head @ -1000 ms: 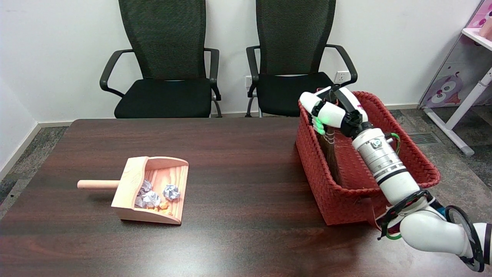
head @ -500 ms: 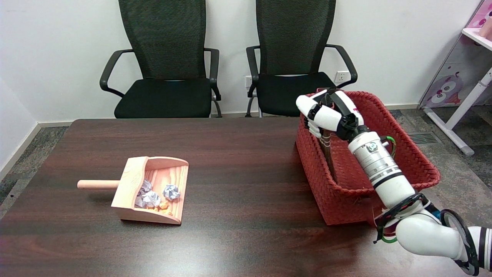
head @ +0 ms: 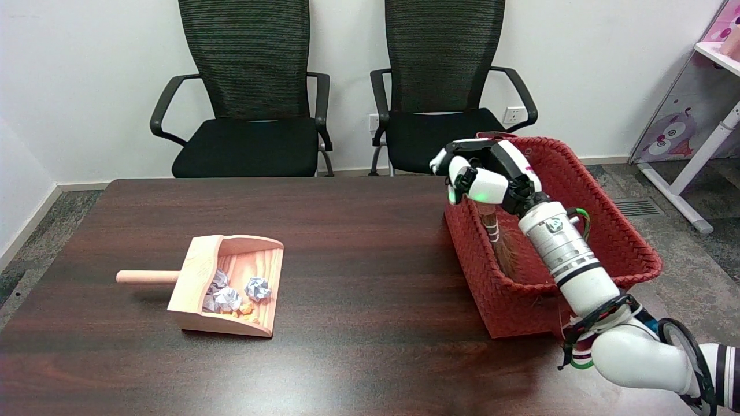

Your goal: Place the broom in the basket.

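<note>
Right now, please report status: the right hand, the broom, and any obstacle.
Right hand above basket's left wall, grip on broom unclear. Broom inside red basket, leaning on that wall. No obstacle; dustpan far left.

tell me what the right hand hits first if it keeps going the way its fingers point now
Probably nothing near: the right hand sits over the red basket's left rim, fingers about level and pointing left. Past it lies bare table. Depth is unclear, so it may still touch the rim.
</note>
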You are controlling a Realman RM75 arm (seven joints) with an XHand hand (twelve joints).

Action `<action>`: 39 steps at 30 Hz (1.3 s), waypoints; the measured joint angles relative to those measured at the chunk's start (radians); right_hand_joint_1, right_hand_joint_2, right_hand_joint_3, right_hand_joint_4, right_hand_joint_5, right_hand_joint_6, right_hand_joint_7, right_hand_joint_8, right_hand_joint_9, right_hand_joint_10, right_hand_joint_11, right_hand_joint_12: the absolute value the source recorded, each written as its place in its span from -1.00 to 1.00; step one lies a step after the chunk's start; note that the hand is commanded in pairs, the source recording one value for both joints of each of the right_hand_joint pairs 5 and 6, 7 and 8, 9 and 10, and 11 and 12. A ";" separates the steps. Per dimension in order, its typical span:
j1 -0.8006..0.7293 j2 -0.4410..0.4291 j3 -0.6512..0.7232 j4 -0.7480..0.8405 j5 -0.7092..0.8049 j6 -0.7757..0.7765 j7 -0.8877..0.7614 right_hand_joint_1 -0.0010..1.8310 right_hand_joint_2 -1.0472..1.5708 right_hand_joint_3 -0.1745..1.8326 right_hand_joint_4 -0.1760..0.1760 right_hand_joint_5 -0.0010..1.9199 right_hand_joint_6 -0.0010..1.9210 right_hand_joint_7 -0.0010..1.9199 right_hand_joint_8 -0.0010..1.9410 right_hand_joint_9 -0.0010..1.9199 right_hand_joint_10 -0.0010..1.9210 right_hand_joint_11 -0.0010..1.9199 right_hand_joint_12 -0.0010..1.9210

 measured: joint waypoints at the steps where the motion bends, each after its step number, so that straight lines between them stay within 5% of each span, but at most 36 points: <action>1: 0.000 0.000 0.000 0.000 -0.001 0.000 0.000 -0.09 0.24 0.59 -0.71 -0.03 -0.03 -0.03 -0.04 -0.24 -0.24 0.32 0.32; 11: 0.006 -0.004 -0.003 0.000 -0.015 0.007 0.002 -0.09 0.22 0.61 -0.99 -0.11 -0.12 -0.11 -0.12 -0.31 -0.31 0.16 0.16; 21: 0.015 -0.005 0.000 -0.017 -0.032 0.043 0.002 -0.11 0.18 0.61 -1.00 -0.19 -0.19 -0.19 -0.20 -0.33 -0.33 0.07 0.07; 39: 0.022 -0.002 0.015 -0.042 -0.052 0.217 -0.002 -0.14 0.26 0.30 -1.00 -0.33 -0.33 -0.33 -0.34 -0.39 -0.39 -0.04 -0.04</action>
